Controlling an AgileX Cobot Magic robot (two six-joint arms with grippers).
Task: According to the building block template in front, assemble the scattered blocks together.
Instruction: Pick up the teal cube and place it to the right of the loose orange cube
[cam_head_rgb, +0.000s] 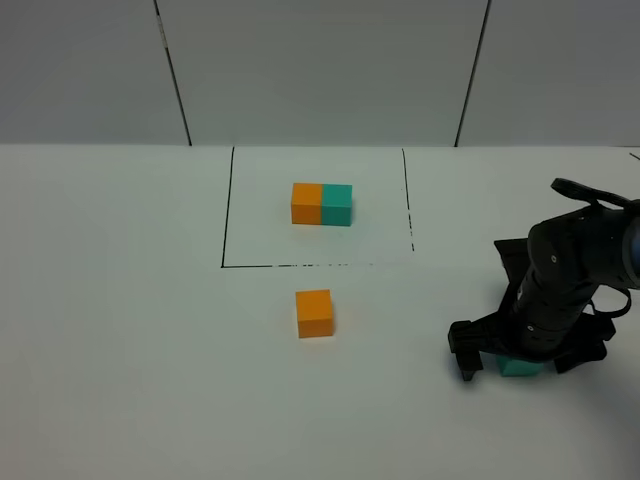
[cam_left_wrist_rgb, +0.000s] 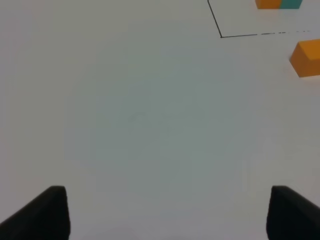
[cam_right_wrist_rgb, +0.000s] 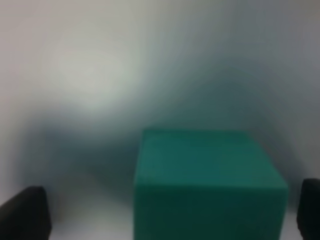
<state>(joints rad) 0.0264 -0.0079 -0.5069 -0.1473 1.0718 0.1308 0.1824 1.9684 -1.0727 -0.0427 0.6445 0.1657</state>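
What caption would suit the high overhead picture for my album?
Right gripper open around a teal cube; a loose orange cube sits outside the framed orange-teal template.

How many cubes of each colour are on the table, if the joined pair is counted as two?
Orange: 2, the framed orange cube and the loose orange cube.
Teal: 2, the framed teal cube and the loose teal cube.
Total: 4 cubes.

template (cam_head_rgb: 321, 204): orange-teal bar, flat, inside drawn square (cam_head_rgb: 227, 210) | orange cube (cam_head_rgb: 314, 313): flat, just outside its near line | teal cube (cam_head_rgb: 520, 368): well to the right
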